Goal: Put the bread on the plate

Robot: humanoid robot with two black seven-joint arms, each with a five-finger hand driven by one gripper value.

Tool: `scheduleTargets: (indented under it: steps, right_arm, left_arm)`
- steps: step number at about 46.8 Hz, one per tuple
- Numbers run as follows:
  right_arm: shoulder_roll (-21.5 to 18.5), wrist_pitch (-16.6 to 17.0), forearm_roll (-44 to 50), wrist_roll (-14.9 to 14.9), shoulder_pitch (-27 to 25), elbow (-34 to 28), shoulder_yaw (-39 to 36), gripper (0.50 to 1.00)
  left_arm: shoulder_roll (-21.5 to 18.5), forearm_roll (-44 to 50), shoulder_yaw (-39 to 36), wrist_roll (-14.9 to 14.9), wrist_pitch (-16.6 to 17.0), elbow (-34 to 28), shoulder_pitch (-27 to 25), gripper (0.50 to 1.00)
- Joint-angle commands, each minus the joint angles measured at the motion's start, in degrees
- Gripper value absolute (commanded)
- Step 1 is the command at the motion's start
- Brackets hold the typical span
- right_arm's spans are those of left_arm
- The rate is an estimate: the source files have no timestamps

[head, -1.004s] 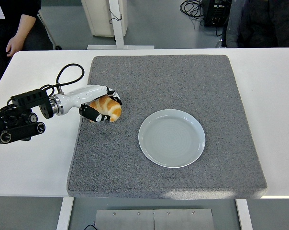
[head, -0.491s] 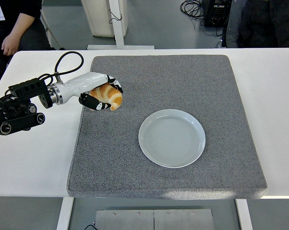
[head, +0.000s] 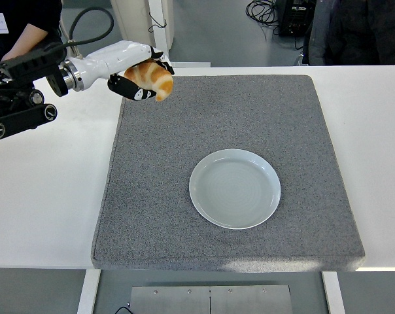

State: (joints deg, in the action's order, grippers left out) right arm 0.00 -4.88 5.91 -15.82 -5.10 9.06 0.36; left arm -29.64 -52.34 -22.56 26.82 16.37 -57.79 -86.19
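Above the grey mat's (head: 237, 124) far-left corner, the left hand (head: 140, 77) has its fingers curled around the bread (head: 152, 78) — a golden, croissant-like roll held clear of the surface. Well apart, the pale plate (head: 235, 188) sits bare — near the mat's middle.

The golden-brown, crusty bread roll (head: 152, 78) with paler streaks is held up above the far left corner of the grey mat, tilted, with black-and-white fingers wrapped around its left side. The round, pale blue-grey ceramic plate (head: 235, 188) lies flat and empty, well apart from it.
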Motion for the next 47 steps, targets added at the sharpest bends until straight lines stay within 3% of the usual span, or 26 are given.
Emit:
scheduleTargets:
  steps: [1,24,34,47]
  right_arm:
    - [0.00,-0.04,0.07,0.00,0.00,0.00,-0.01,1.000]
    - [0.00,-0.04,0.06,0.00,0.00,-0.09,-0.10,1.000]
    - [0.00,-0.04,-0.02,0.00,0.00,-0.09,-0.10,1.000]
    - [0.00,-0.04,-0.02,0.00,0.00,-0.09,-0.01,1.000]
  left_arm:
    - [-0.59,0.05,0.06,-0.02,-1.33,-0.04,-1.96,0.500]
    - [0.81,-0.13,0.41,0.25,-2.92,-0.31,-7.06,0.500]
    - [7.58,0.14,1.38,0.16,-2.92,-0.22,-10.14,0.500]
    - [18.12,0.14,1.38,-0.63,-2.57,-0.13,-9.52,0.500]
